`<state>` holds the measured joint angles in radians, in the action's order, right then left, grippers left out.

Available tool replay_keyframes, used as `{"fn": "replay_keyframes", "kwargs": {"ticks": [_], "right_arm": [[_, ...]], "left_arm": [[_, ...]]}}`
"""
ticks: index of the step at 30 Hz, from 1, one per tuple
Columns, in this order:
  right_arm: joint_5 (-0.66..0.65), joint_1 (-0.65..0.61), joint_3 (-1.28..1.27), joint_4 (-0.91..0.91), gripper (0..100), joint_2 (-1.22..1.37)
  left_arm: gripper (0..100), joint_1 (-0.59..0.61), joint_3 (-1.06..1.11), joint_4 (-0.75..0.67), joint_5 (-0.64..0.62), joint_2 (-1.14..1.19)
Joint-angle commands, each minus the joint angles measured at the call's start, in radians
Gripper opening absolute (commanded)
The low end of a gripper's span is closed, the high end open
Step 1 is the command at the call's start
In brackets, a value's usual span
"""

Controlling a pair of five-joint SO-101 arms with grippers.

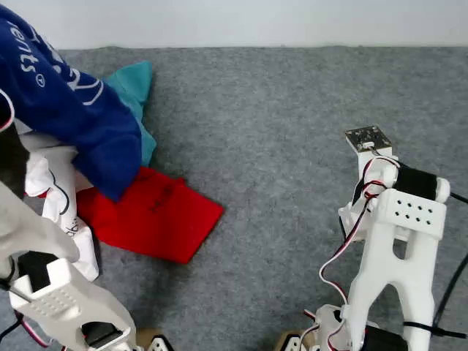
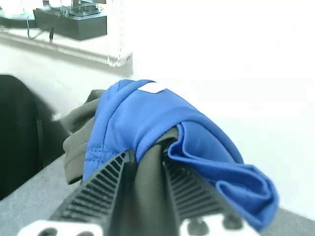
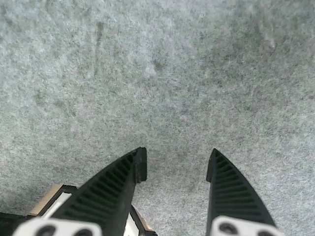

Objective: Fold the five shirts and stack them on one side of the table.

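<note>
High view: seeing blue shirt hanging lifted at the left side of the grey worktop, draping over teal shirt and covering one corner of red shirt, which is lying flat. Spotting white shirt bunching just beside the red one, near left arm. Noting right arm standing well apart on the right side.

Left wrist view: looking along left pincer, clamping tight on the blue shirt together with olive cloth, fabric bunching over the fingers, raised off the worktop.

Right wrist view: looking at right pincer, gaping wide, gripping nothing, hovering over plain grey worktop.
</note>
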<state>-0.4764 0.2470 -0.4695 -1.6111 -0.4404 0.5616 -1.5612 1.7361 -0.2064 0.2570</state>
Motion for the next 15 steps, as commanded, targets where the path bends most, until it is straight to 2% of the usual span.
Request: {"fn": "replay_keyframes", "kwargs": {"ticks": [1,8,15], "right_arm": [[-0.008,-0.008,0.003,0.008,20.2,-0.001],[-0.008,-0.008,0.003,0.008,20.2,-0.001],[-0.008,-0.008,0.002,0.007,20.2,-0.001]], "left_arm": [[1,-0.014,0.133,0.018,-0.005,-0.037],[1,-0.017,0.495,0.017,-0.005,-0.037],[2,-0.091,0.857,0.017,-0.005,-0.038]]}}
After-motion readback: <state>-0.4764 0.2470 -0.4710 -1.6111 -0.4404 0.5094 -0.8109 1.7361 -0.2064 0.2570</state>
